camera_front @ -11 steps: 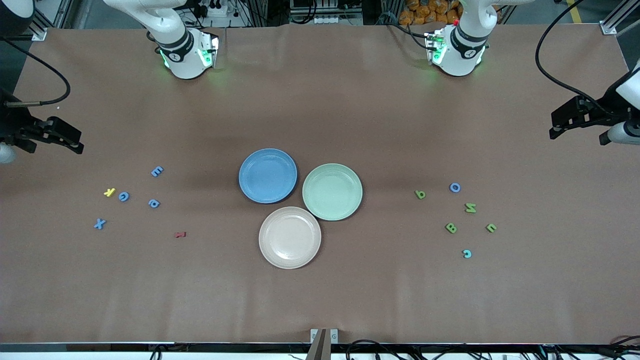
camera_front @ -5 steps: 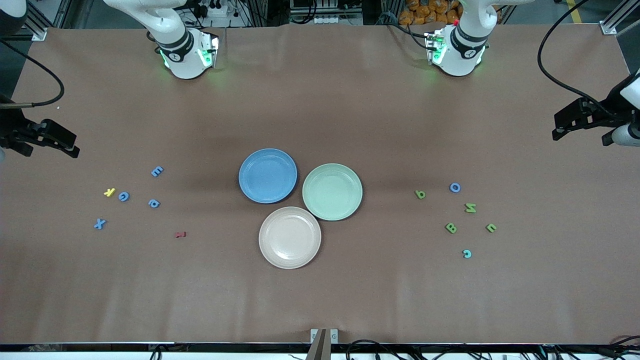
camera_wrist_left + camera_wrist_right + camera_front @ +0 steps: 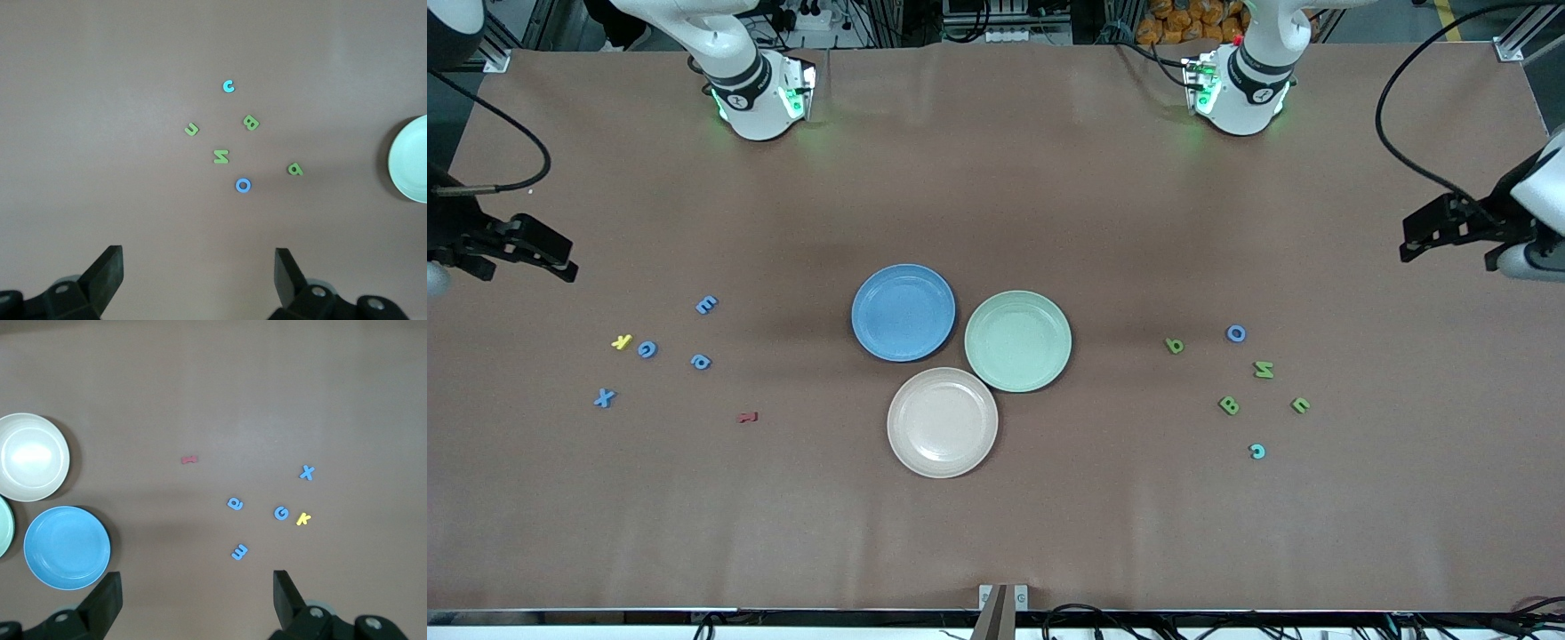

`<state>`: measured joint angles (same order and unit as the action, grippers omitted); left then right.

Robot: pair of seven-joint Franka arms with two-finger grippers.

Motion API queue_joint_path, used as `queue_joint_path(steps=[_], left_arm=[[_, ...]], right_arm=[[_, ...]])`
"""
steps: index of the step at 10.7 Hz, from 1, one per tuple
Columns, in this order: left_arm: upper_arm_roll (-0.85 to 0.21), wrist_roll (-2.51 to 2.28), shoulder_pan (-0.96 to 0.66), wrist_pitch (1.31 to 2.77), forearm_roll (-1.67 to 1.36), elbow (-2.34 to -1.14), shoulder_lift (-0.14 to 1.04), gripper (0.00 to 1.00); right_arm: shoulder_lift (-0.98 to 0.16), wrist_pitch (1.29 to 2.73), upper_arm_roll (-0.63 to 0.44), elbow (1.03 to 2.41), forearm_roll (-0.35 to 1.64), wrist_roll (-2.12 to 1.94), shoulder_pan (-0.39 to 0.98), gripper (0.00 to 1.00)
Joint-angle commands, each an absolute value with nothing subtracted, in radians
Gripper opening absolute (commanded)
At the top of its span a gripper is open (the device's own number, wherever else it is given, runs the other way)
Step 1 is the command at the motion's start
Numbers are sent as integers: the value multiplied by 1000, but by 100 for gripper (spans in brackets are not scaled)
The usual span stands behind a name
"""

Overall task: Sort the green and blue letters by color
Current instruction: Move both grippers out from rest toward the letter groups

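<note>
Below open left gripper (image 3: 198, 280), green letters (image 3: 221, 157); right gripper (image 3: 197, 600) open

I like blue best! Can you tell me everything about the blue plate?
The blue plate is round and medium blue, with a smooth, matte look, a shallow flat middle and a low raised rim. It sits flat on the brown table and holds nothing. It lies beside the green plate, toward the right arm's end, rims close or touching; I cannot tell which. The beige plate is nearer the front camera.
</note>
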<state>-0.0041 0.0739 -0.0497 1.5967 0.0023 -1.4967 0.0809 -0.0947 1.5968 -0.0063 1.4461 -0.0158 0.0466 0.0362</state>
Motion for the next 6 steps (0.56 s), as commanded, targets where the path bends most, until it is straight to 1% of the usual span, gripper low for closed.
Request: queue_joint_path(steps=[1,2,3,4,5,6], left_arm=[[-3,74,-37,1744,8,-1661,75,100],[-3,77,-37,1787,12,-1696,93,100],[-5,89,-43,1802,15,-1713,115,100],[-5,92,-41,1818,15,-1715,147,100],[-5,92,-37,1839,15,-1721,179,100],[-5,92,-37,1888,15,-1748,204,100]], right_arm=[[-104,1550,-5,1454,-35,43,125,100],[-144,1514,-5,1450,-50,46,147,100],[-155,1464,-3,1471,-49,51,155,100],[-170,1377,-3,1477,-37,57,175,100],[-181,1393,-5,1479,-58,86,211,100],[-198,1460,-8,1497,-60,92,200,100]])
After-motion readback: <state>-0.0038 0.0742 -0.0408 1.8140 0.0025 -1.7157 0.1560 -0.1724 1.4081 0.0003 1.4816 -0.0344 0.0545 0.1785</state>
